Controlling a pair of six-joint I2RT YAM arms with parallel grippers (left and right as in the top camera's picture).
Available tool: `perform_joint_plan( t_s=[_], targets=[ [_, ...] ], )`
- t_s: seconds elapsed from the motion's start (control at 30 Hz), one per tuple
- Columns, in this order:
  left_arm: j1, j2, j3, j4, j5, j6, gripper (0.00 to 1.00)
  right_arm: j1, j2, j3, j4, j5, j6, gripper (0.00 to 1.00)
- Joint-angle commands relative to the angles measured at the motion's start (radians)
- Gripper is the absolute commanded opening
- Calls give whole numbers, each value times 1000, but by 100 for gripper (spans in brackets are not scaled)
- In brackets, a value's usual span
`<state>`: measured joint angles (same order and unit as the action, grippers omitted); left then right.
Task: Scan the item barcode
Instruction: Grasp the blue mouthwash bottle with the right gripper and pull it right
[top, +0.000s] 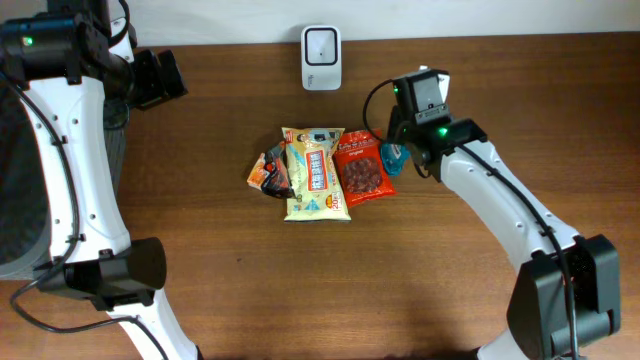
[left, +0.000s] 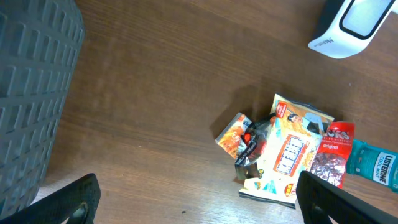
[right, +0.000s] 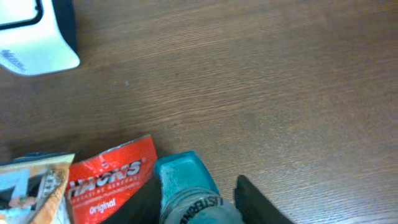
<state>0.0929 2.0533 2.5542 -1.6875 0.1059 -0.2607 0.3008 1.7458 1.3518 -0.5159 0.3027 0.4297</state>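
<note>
Now, table: brown wood (top: 200, 250), one arm at each side.
Scanner: white barcode scanner (top: 321, 58) stands at the far edge, near the middle, apart from the goods.
Item: teal Listerine bottle (right: 186, 180) stands upright on the table, at the right end of the cluster and just beside the red bag.
Right gripper (right: 196, 186): low over the bottle, one dark finger on each side of it and close against it. I cannot tell whether they are gripping it.
Left gripper (left: 198, 186): raised at the far-left corner with its fingers spread wide and nothing between them.
Cluster: the cream and yellow snack bag (top: 316, 175) lies in the middle. The red bag (top: 360, 168), marked "Original", touches its right edge. A small orange packet (top: 265, 172) sits at its left, with a small black object (left: 252, 146) against it, too small to name.
Left margin: grey gridded container (left: 31, 93), seen only in part.
</note>
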Motion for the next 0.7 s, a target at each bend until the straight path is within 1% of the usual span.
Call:
perform_joint_plan(
  t_s=[0.0, 0.07, 0.2, 0.27, 0.33, 0.43, 0.53, 0.57, 0.6, 0.63, 0.67],
  targets=[
    [2, -5, 3, -1, 10, 12, 99, -47, 12, 8, -19, -3, 6, 25],
    [2, -5, 3, -1, 10, 12, 99, -92, 12, 8, -50, -9, 6, 21],
    [2, -5, 3, -1, 10, 12, 99, -179, 12, 8, -101, -45, 5, 21],
    [2, -5, 3, -1, 10, 12, 99, -248, 18, 7, -133, -100, 5, 21],
    [2, -5, 3, -1, 10, 12, 99, -320, 34, 6, -160, -198, -6, 21],
    [2, -5, 3, -1, 10, 12, 99, -431, 85, 4, -193, -307, -23, 21],
    [2, -5, 3, -1, 10, 12, 99, -481, 144, 4, -222, -322, -54, 21],
    [2, -5, 3, -1, 10, 12, 99, -492, 158, 4, -227, -314, -58, 24],
    [2, -5, 3, -1, 10, 12, 99, -500, 163, 4, -230, -309, -59, 31],
    [2, -5, 3, -1, 10, 12, 99, -510, 167, 3, -237, -288, -59, 36],
    [2, -5, 3, -1, 10, 12, 99, -515, 167, 3, -237, -272, -59, 38]
  ],
)
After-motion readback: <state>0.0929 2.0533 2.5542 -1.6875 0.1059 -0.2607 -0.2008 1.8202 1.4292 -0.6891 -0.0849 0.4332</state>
